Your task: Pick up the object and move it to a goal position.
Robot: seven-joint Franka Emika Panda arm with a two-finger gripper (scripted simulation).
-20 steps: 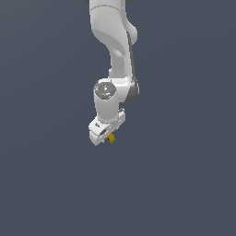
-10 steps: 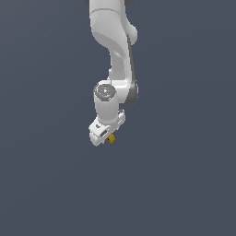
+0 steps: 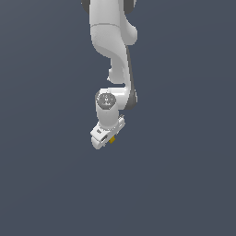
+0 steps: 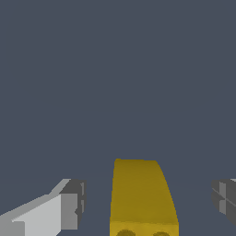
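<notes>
The yellow block (image 4: 142, 196) sits between the gripper's (image 4: 147, 203) fingers, which stand apart with clear gaps on both sides, so nothing is clamped yet. From outside, the block (image 3: 111, 139) peeks out just beside the gripper (image 3: 107, 136). I judge this the grasping step; next the fingers must close, then lift.
</notes>
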